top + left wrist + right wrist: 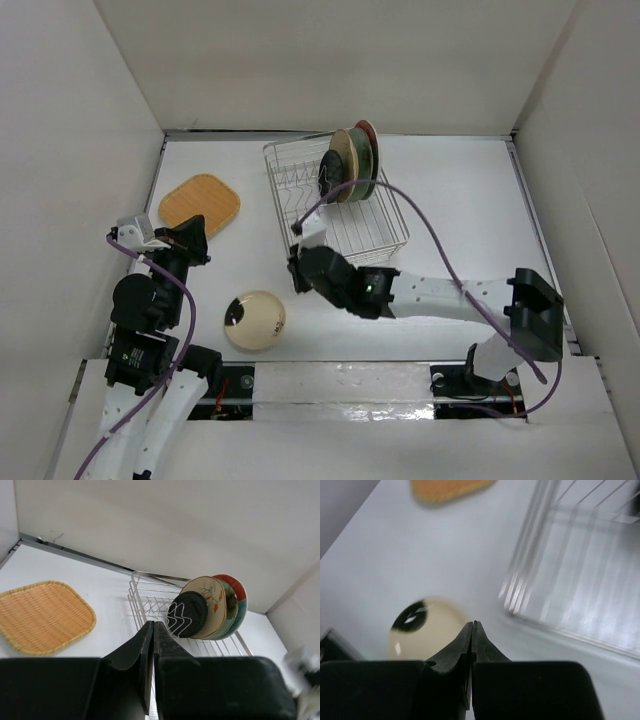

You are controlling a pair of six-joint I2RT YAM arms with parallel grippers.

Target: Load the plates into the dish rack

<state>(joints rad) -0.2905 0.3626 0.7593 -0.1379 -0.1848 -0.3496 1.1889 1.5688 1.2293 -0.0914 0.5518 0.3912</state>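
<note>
The silver wire dish rack stands at the back middle. Several plates stand upright in its far end: black, cream floral, teal and red. The orange rounded-square plate lies flat at the back left. The pale yellow plate with a black mark lies near the front. My left gripper is shut and empty beside the orange plate. My right gripper is shut and empty between the rack and the yellow plate, which also shows in the right wrist view.
White walls close in the table on three sides. A purple cable arcs over the rack's right side. The right arm stretches across the front of the rack.
</note>
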